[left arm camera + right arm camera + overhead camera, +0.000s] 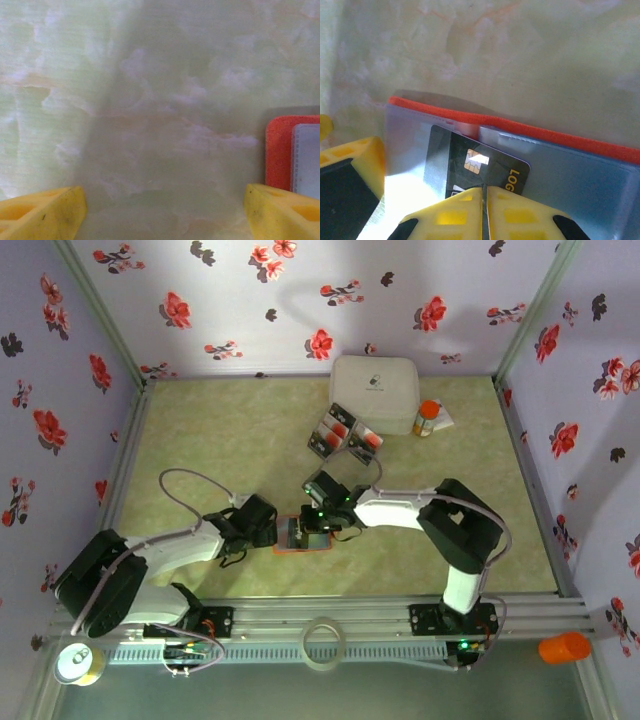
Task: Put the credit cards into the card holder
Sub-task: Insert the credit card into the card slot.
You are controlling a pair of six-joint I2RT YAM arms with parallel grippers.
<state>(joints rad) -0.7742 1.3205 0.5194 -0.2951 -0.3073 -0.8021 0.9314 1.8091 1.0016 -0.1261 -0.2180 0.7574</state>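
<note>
While right gripper (pixel 484 197) pinches black card (pixel 485 162), jaws together on its edge, card lies across pocket of open orange card holder (pixel 555 136). Left gripper (pixel 162 205) beside holder's left edge, jaws apart, empty. Well apart, other cards (pixel 343 432) sit beside white box (pixel 375 390).

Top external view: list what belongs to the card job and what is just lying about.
Job: card holder, loose credit cards, black card under right gripper.
Lying about: white rounded box, orange-capped bottle, ring.
</note>
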